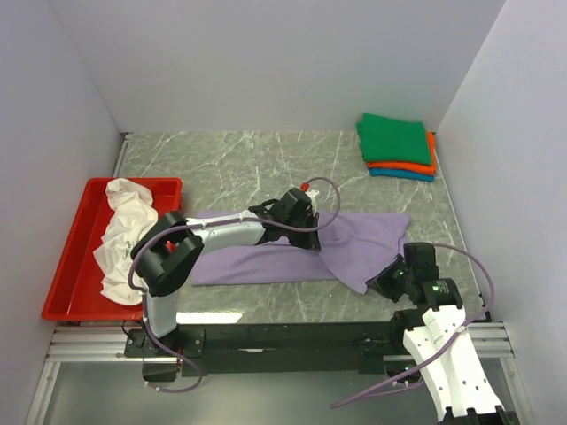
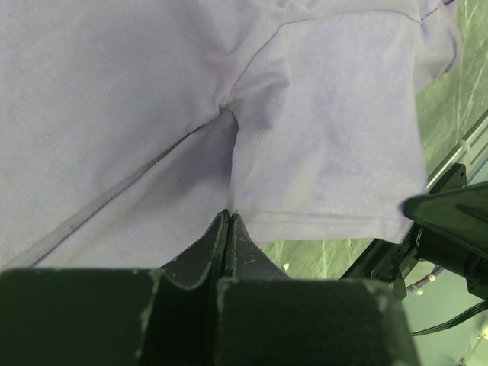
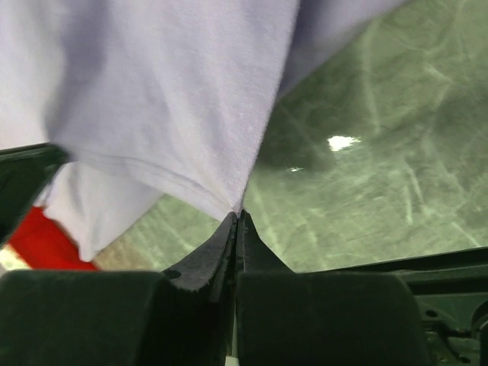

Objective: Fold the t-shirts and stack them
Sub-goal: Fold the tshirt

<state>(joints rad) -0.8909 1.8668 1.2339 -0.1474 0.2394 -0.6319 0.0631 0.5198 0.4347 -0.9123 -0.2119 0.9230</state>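
Left jaws and right jaws are both closed to a thin line, each pinching an edge of the lavender t-shirt [image 2: 152, 91] at the very tips. The left pair holds a hemmed edge beside a sleeve seam. The right pair holds a hemmed corner [image 3: 229, 200].

Worktop [image 1: 221, 159]: green marbled, carrying all items.

Lavender t-shirt [image 1: 257, 264]: lies spread in a long band reaching well left of the left jaws and past the right jaws, creased near the right pair.

Red tray [image 1: 84, 221]: well to the left of the left jaws, holding the white t-shirt [image 1: 124, 239], crumpled and unfolded.

Folded stack: far beyond the right jaws, green t-shirt [image 1: 394, 137] on top, orange t-shirt [image 1: 431, 152] under it, teal t-shirt [image 1: 403, 174] lowest.

Assessment: the step in hand appears to be a fold of the lavender shirt. Recommendations:
- Raise both pinched edges together, at equal height.
- Keep the cloth lightly taut between the jaws so the crease runs straight.
- Carry the edge over without dragging the body of the shirt.
- Both grips are shallow; a sharp pull could slip the hem free.
- Release only once the layer lies flat.
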